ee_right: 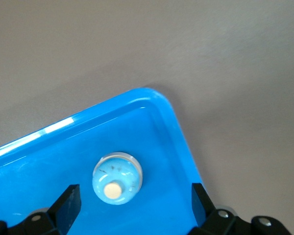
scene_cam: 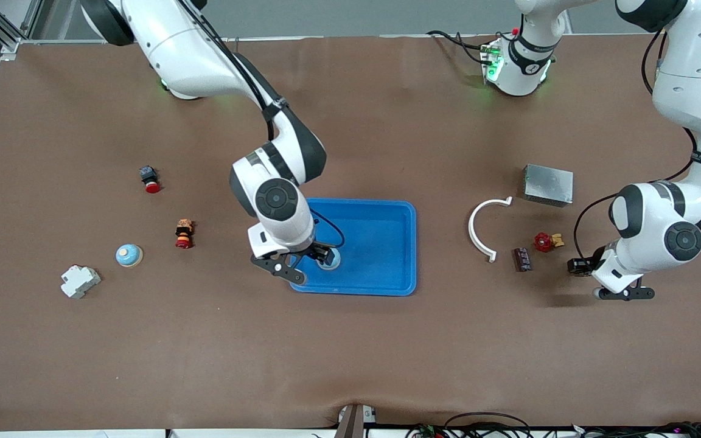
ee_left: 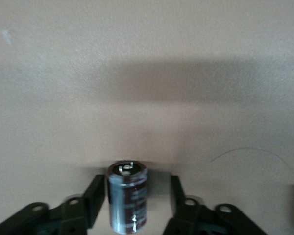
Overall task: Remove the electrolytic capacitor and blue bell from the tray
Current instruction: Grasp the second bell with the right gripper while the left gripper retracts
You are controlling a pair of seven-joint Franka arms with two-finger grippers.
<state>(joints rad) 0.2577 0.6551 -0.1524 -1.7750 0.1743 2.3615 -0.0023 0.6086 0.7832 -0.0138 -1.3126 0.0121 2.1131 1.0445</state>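
Note:
A light blue bell lies in the blue tray, in the corner nearest the front camera at the right arm's end. My right gripper is over that corner, open wide; the bell sits free well below its fingers on the tray floor. My left gripper is low over bare table at the left arm's end. A dark capacitor is between its fingers, against one finger with a gap to the other. It rests on the table.
A second blue bell, a white breaker and two red buttons lie toward the right arm's end. A white curved clip, grey metal box, red valve and dark brown part lie near the left gripper.

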